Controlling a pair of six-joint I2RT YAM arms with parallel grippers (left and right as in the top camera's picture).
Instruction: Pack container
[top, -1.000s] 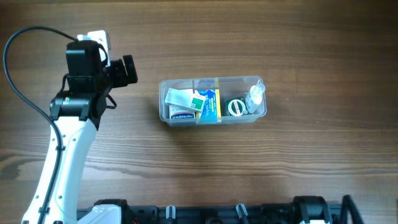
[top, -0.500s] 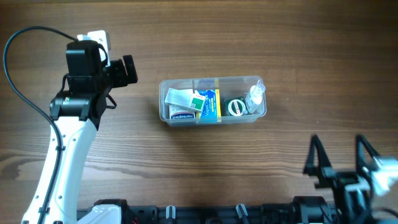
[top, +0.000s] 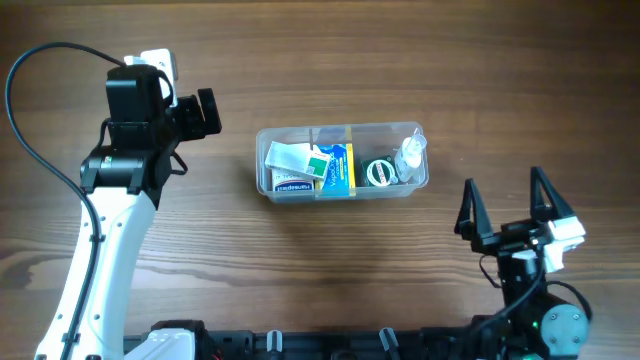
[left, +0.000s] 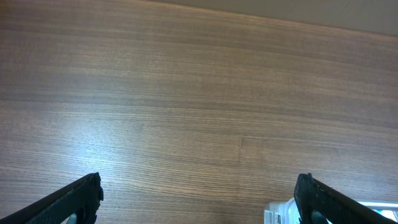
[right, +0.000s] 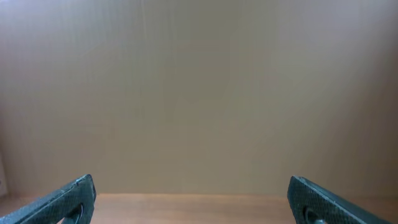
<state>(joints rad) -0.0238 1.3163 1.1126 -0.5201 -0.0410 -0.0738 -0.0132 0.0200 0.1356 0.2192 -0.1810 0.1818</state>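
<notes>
The container (top: 342, 186), a clear rectangular tub, stands mid-table in the overhead view. It holds small boxes (top: 290, 160), a blue and yellow box (top: 340, 166), a green and white roll (top: 379, 172) and a small clear bottle (top: 409, 152). My left gripper (top: 200, 112) hangs at the far left, well apart from the tub; in the left wrist view my left gripper (left: 199, 182) is open over bare wood. My right gripper (top: 505, 205) stands open to the right of the tub and nearer the front, fingers spread, holding nothing. The right wrist view shows my right gripper (right: 191, 182) open before a plain wall.
The wooden table (top: 330, 260) runs across the whole overhead view. A black cable (top: 30, 80) loops beside the left arm. A white and clear object (left: 278, 214) peeks in at the bottom of the left wrist view, by the right finger; what it is I cannot tell.
The right arm has come into the overhead view from the lower right and shifted left, its fingers spread wide throughout. The left arm and the tub have not moved.
</notes>
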